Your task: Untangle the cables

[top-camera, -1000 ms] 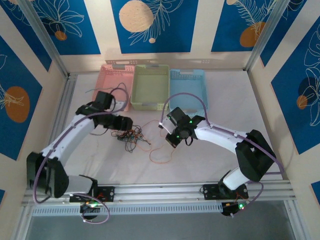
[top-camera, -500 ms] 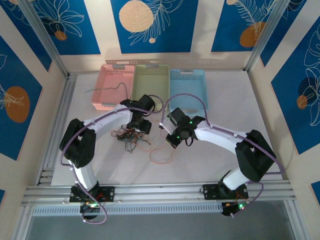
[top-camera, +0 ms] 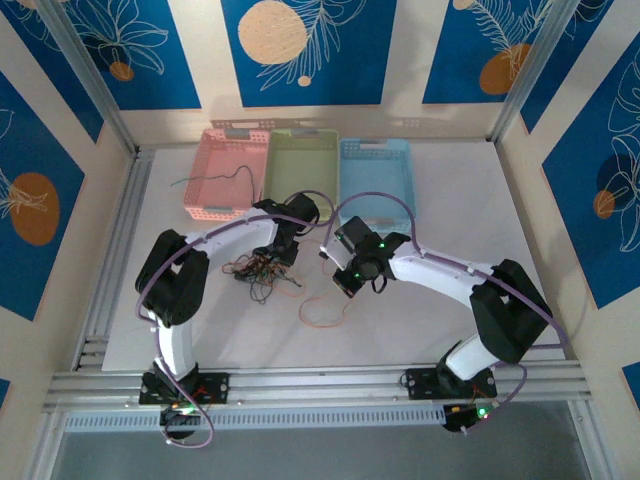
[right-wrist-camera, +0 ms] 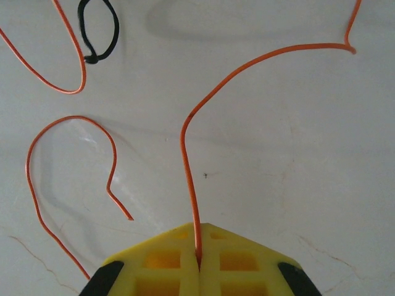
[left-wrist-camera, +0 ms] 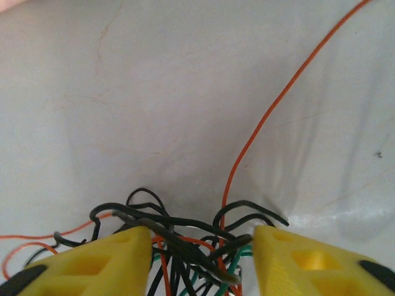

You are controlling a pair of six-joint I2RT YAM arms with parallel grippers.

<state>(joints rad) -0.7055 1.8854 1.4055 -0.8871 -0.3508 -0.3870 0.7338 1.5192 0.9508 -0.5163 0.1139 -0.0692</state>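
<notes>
Orange, black, green and dark brown cables [top-camera: 262, 272] lie knotted in one heap on the white table [top-camera: 450, 200], just in front of the three baskets along the far edge: one pink [top-camera: 232, 133], one green [top-camera: 300, 133], one blue [top-camera: 375, 146]. One more dark cable [top-camera: 240, 170] rests apart from the heap, inside the pink basket.

Two arms reach in over the table. The left gripper [top-camera: 283, 252] hangs right over the heap. From its wrist, its two yellow fingers [left-wrist-camera: 92, 264] stand apart, one on each side of the knot of cables [left-wrist-camera: 185, 228]. Several black loops, orange strands and a green one cross the gap between them.

The right gripper [top-camera: 338, 278] sits just right of the heap. From its wrist, the right gripper [right-wrist-camera: 199, 253] has both yellow fingers pressed together, clamped on one orange cable [right-wrist-camera: 183, 154]. That cable rises from the fingers and bends off to the right. Two other orange curves and one small black loop [right-wrist-camera: 91, 59] lie loose on the table to its left.
</notes>
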